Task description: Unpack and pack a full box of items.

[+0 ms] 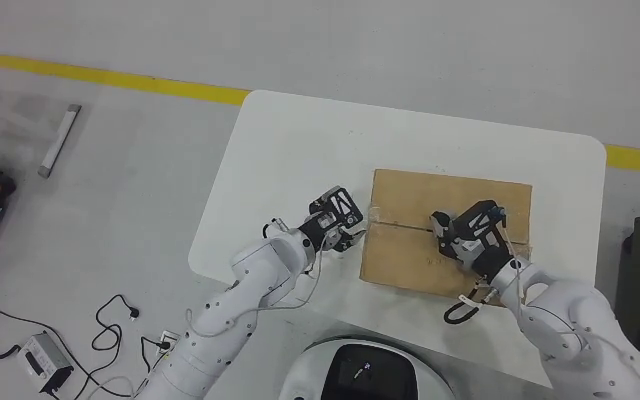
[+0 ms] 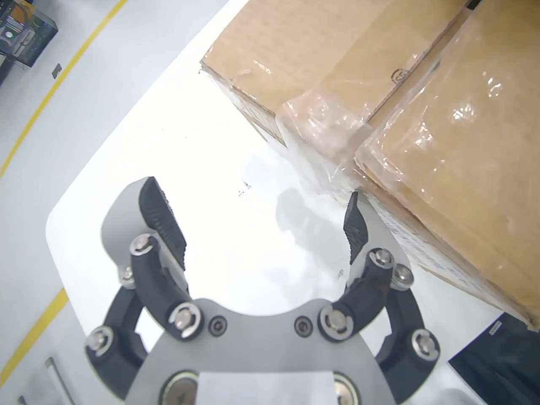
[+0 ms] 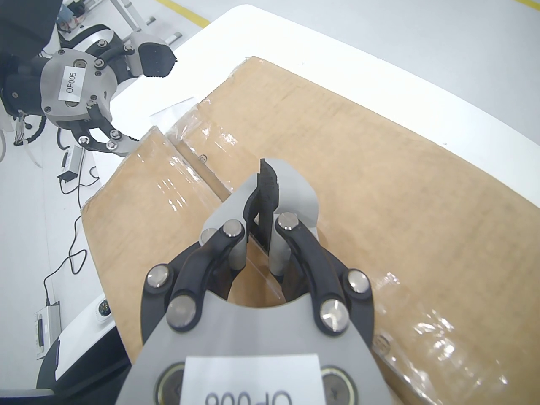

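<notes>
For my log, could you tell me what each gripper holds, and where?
Nothing: left gripper open beside the box; right gripper shut, empty, over its top.

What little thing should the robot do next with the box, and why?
Probably nudge the open left gripper forward to pinch the loose tape end at the edge of the box. The box is closed and taped along its seam, and that gripper sits right beside the tape.

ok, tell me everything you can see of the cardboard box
Plain brown corrugated cardboard box, flaps closed, lying flat on the white table. Clear glossy tape runs along its centre seam, crumpled and lifting at one end. The left gripper, jaws open, is beside that end; the right gripper, jaws shut, is over the seam. Contact with either is unclear.
</notes>
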You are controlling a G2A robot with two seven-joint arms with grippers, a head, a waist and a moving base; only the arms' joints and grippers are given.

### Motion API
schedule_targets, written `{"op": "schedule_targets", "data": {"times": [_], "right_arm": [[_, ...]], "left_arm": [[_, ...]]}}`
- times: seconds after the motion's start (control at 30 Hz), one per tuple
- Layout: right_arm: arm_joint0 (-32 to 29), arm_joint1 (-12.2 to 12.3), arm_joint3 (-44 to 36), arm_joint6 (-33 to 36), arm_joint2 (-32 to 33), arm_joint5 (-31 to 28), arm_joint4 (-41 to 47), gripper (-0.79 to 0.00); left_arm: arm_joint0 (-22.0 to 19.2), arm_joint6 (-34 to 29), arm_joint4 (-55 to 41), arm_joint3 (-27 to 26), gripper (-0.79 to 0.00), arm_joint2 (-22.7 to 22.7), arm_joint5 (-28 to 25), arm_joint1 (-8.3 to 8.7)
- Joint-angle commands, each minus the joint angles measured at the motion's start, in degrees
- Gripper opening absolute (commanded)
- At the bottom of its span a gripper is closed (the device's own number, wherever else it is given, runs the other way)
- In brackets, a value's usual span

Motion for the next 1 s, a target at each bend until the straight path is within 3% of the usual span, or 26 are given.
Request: {"op": "schedule_targets", "data": {"times": [0.0,0.1,0.23,0.27,0.33,0.37,0.47,0.5,0.6,0.97], "right_arm": [[-0.04,-0.04,-0.06,-0.02,0.04,0.11,-0.05,-0.785],[-0.14,-0.1,-0.17,0.04,0.11,0.14,-0.09,-0.785],[-0.22,-0.17,-0.24,0.22,0.2,0.08,-0.01,-0.785],[-0.24,-0.19,-0.26,0.24,0.22,0.07,-0.01,-0.785],[-0.28,-0.22,-0.28,0.34,0.26,0.04,-0.13,-0.785],[-0.3,-0.24,-0.31,0.36,0.28,0.04,-0.15,-0.785],[-0.35,-0.29,-0.25,0.43,0.28,-0.01,-0.11,-0.785],[-0.35,-0.31,-0.23,0.42,0.29,-0.04,-0.13,-0.785],[-0.33,-0.36,-0.16,0.41,0.31,-0.25,-0.18,-0.785],[-0.18,-0.53,0.05,0.61,0.46,-0.53,-0.28,-0.785]], "left_arm": [[-0.34,0.23,0.01,0.71,-0.077,0.21,0.23,-0.12],[-1.08,0.6,0.2,1.55,-0.037,0.9,-0.07,-0.35],[-2.12,0.87,0.23,2.42,-0.111,1.8,0.01,-0.72],[-2.35,0.94,0.17,2.54,-0.188,1.98,0.05,-0.81],[-2.72,0.99,0.19,2.72,-0.419,2.21,0.17,-0.95],[-2.87,1.11,0.3,2.77,-0.486,2.33,0.26,-1.02],[-3.06,1.21,1.19,2.8,-0.566,2.54,0.45,-1.11],[-3.07,1.27,1.38,2.77,-0.646,2.56,0.56,-1.14],[-3.01,1.36,1.63,2.66,-0.779,2.47,0.91,-1.21],[-1.71,1.28,4.4,-1.6,-0.785,1.85,2.26,-1.2]]}}
